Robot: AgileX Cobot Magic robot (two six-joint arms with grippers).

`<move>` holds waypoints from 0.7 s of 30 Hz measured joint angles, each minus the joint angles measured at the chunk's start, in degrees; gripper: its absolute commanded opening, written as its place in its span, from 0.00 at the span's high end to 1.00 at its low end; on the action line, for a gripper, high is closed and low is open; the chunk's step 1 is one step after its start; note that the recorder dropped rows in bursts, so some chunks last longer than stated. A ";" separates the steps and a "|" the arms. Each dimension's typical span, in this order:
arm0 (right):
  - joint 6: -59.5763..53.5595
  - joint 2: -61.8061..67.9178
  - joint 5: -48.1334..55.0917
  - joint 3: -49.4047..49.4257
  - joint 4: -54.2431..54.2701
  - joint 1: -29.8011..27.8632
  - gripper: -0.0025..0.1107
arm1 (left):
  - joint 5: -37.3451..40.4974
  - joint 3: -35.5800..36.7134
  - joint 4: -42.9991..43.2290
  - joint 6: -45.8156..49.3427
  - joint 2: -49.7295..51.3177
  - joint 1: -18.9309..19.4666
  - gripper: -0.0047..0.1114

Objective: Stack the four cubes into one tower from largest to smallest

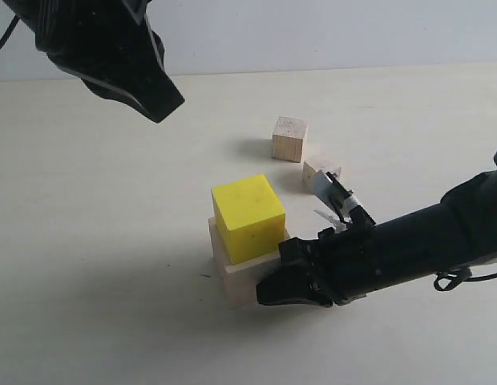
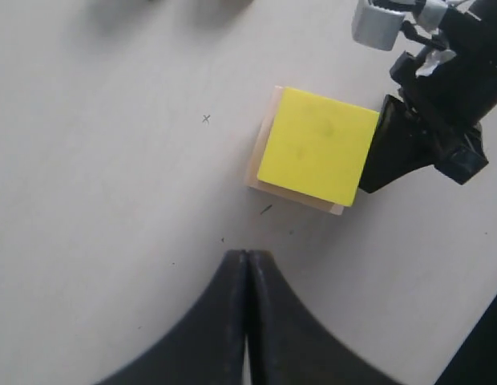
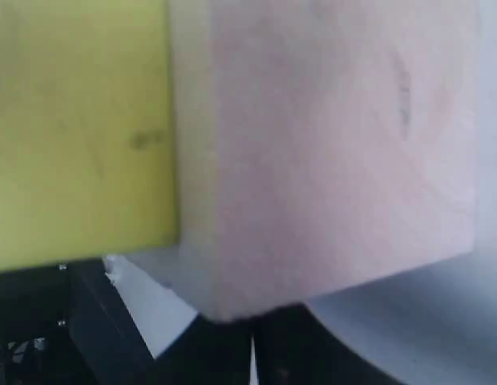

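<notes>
2/4 stacked: yellow cube (image 1: 248,215) on pale cube (image 1: 242,279) | right claw (image 1: 268,291) pinched closed against pale cube | larger tan cube (image 1: 289,138) beyond, nearer right arm (left claw (image 1: 156,108) closed, high)

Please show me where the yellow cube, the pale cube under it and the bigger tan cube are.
yellow cube (image 1: 247,200), exterior view, centre of its top face
pale cube (image 1: 241,282), exterior view, bare part of its front face
bigger tan cube (image 1: 288,147), exterior view, middle of its front face

Pale tabletop (image 2: 88,241) lies under the left claw (image 2: 247,257); a dark scuff (image 2: 266,210) sits just ahead of it, a tiny cross (image 2: 206,119) farther off.
</notes>
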 measured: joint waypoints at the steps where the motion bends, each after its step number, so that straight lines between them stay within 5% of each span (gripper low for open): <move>1: 0.66 0.00 -0.46 -0.70 0.00 0.15 0.98 | 0.00 0.00 0.00 0.00 0.00 0.00 0.95; 21: 4.76 5.66 0.12 -9.96 -0.51 0.57 0.98 | 0.00 0.00 3.21 0.20 0.00 0.00 0.95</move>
